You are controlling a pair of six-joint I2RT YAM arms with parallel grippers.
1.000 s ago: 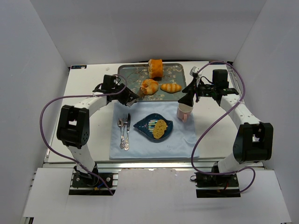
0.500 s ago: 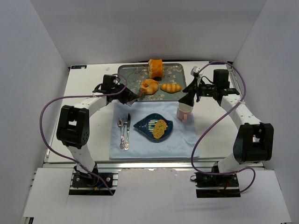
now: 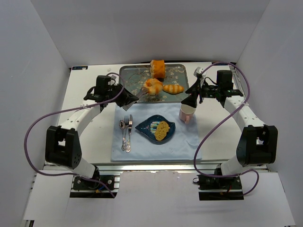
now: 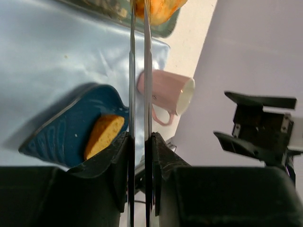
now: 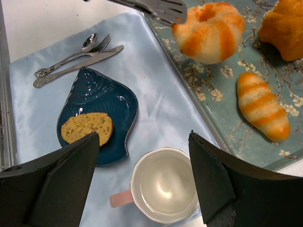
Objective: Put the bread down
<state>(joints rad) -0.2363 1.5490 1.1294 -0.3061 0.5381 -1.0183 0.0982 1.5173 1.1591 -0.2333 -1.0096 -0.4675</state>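
Tray [image 3: 132,75] at far side of table [image 3: 102,142]: round striped bun [image 5: 209,32], striped roll [image 5: 262,106], orange cake block [image 3: 157,69]. Blue shell plate [image 3: 147,126] on cloth [image 3: 156,149]: one bread slice [image 3: 162,130]. Pink mug [image 5: 164,191]: empty. Left gripper [image 4: 140,142] jaws clenched on tongs [image 5: 156,8]. Tong tips pinch round bun over tray's near edge; whether it is lifted, cannot tell. Right gripper [image 3: 189,100] jaws released, spread above mug.
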